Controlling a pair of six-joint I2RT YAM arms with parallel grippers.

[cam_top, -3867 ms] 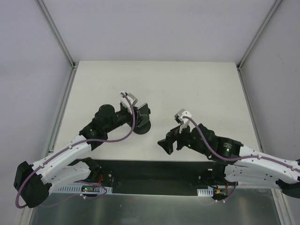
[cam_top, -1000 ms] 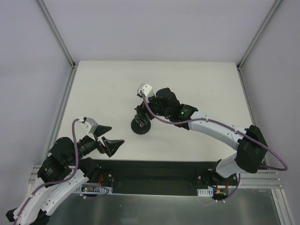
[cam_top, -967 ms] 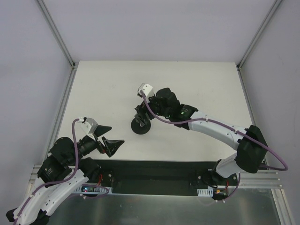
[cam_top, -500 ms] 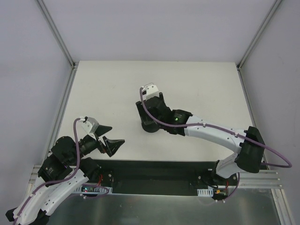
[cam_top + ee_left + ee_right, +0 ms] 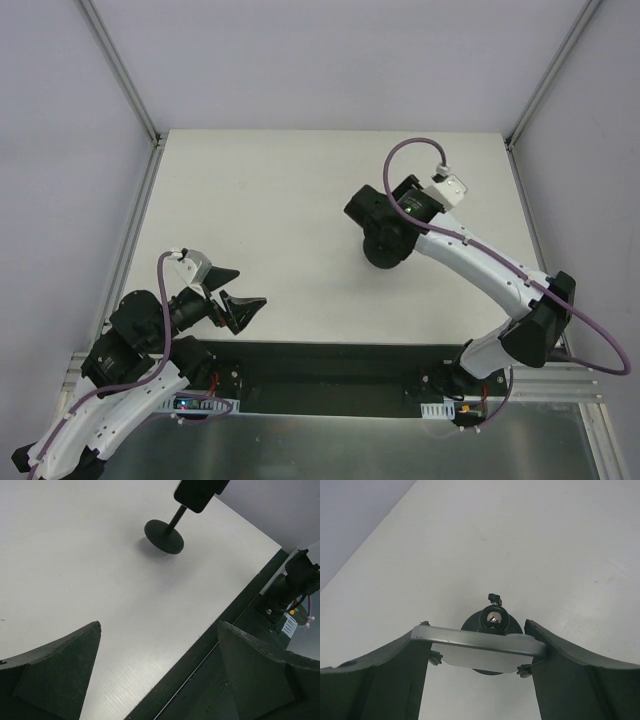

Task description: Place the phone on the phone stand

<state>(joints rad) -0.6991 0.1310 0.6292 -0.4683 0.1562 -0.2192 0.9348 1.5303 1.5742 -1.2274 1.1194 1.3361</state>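
The phone [image 5: 475, 656] is a flat slab with a silvery edge, seen edge-on in the right wrist view. My right gripper [image 5: 476, 636] is shut on it, one finger on each end. Right under it are the phone stand's ball joint [image 5: 493, 617], cradle prongs and disc base. In the top view my right gripper [image 5: 375, 212] sits over the stand's base [image 5: 386, 252], right of the table's middle, and hides the phone. The left wrist view shows the phone [image 5: 196, 492] on top of the stand's post, above the base [image 5: 164, 536]. My left gripper [image 5: 250, 286] is open and empty at the near left; it also shows in the left wrist view [image 5: 159, 625].
The white table [image 5: 280, 180] is bordered by grey walls and aluminium frame rails [image 5: 135, 240]. A black strip with the arm mounts [image 5: 330, 365] runs along the near edge.
My right gripper has swung from the table's middle to the right, and the stand's base has moved right with it. Earlier my left arm drew back from the stand to the near left.
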